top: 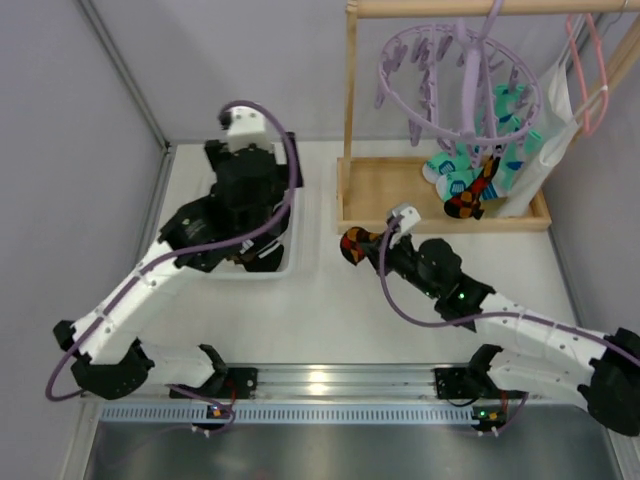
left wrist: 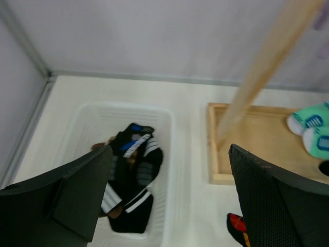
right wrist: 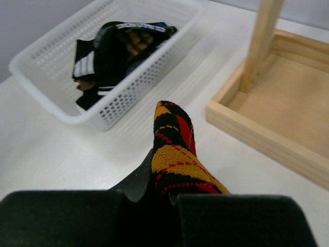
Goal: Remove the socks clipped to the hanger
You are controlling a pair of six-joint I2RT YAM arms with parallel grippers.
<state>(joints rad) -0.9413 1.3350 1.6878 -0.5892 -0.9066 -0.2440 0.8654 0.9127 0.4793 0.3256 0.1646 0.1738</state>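
Right wrist: right end effector pinches argyle sock; left end effector gapes above basket.
Carry sock over rim before releasing.

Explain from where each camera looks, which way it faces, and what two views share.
Top external: above and behind the arms' bases, looking down on the table; the left arm and right arm show.
Left wrist: above the white basket, facing down and toward the wooden rack; the open left gripper frames the view.
Right wrist: low over the table, facing the basket; right gripper shut on the argyle sock.
Shared: both wrist views show the basket and rack post.
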